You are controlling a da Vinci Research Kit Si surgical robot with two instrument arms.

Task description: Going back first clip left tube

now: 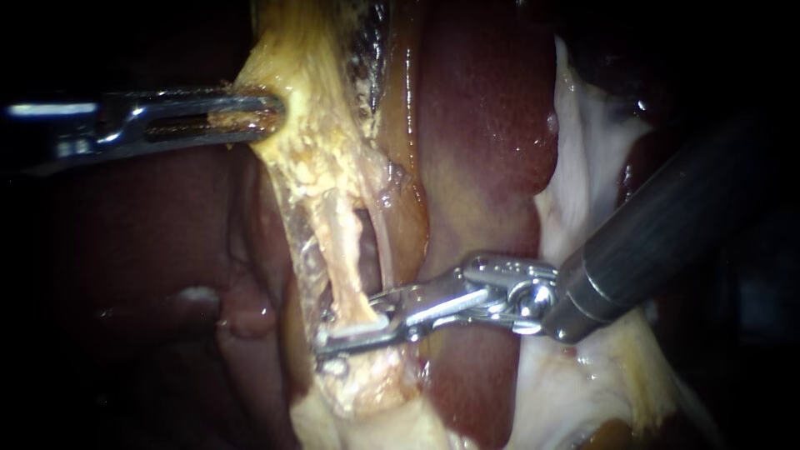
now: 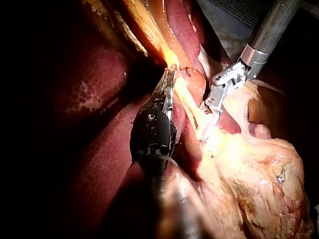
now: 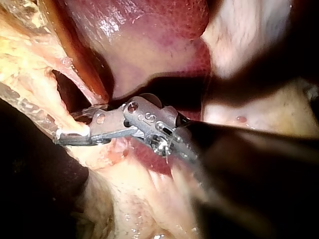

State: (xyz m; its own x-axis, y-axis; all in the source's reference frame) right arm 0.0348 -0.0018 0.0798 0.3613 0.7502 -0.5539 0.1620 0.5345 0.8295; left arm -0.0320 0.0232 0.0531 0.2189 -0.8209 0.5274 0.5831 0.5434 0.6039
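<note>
My right instrument (image 1: 354, 327) comes in from the right, and its jaws stand a little apart around the foot of the left tube (image 1: 340, 250), a pale yellow strand. A pale metallic strip lies along the lower jaw; I cannot tell it apart as a clip. In the right wrist view the tube (image 3: 47, 99) runs down between the same jaws (image 3: 75, 129). My left instrument (image 1: 254, 112) is shut on yellowish tissue (image 1: 308, 92) at the upper left and holds it taut. The left wrist view shows its jaws (image 2: 169, 82) on that tissue, with the right instrument (image 2: 209, 123) beside them.
A thinner right tube (image 1: 385, 250) runs beside the left one, with a dark window between them. Dark red liver (image 1: 483, 125) lies behind. White membrane (image 1: 583, 167) and fatty tissue (image 1: 583, 392) lie under the right shaft (image 1: 667, 217).
</note>
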